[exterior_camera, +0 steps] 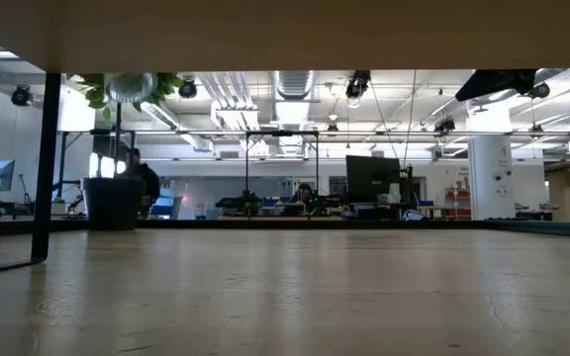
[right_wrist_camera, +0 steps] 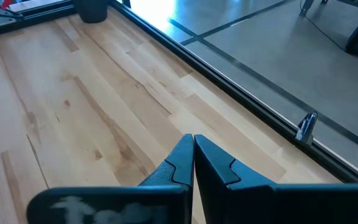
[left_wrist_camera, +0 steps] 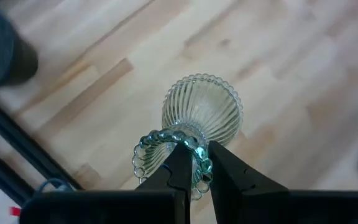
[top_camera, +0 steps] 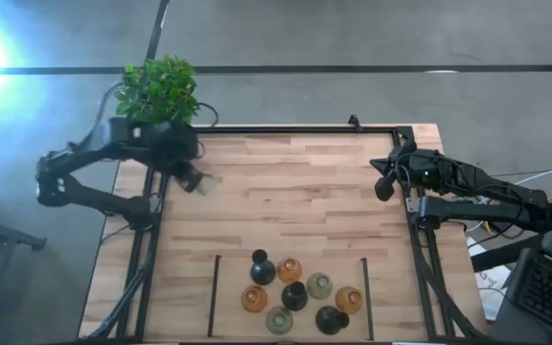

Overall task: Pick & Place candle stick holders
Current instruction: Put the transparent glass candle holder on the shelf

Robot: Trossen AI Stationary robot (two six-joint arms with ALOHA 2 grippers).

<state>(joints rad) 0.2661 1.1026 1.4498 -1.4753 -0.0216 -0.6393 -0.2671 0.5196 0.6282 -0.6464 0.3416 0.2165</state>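
Left fingers (left_wrist_camera: 180,171): lying nearest the wrist lens and clamping together on the beaded rim of a clear ribbed glass candle holder (left_wrist_camera: 194,127).
Held holder, axis: pointing its long axis away from the fingers and down toward the wood, fluted bulb at the far end, beaded ring at the gripped end.
Held holder, place: hanging in the left gripper (top_camera: 197,182) over the table's back left part, just in front of the potted plant (top_camera: 159,91); it is not touching the wood.
Other candle stick holders (top_camera: 295,290): standing upright in a tight cluster at the front middle of the table, between two short dark strips; black ones (top_camera: 262,269), amber ones (top_camera: 289,269) and pale green-grey ones (top_camera: 319,285) are mixing together, necks pointing up.
Writing: no brand, label or lettering is reading clearly on any holder or arm.
Right gripper (top_camera: 384,186): waiting at the table's right edge, well apart from the cluster, its fingers (right_wrist_camera: 182,163) pressing together on nothing.
Table (top_camera: 295,192): showing light wooden planks inside a black frame.
Room: a person is sitting at a far desk in the low view.
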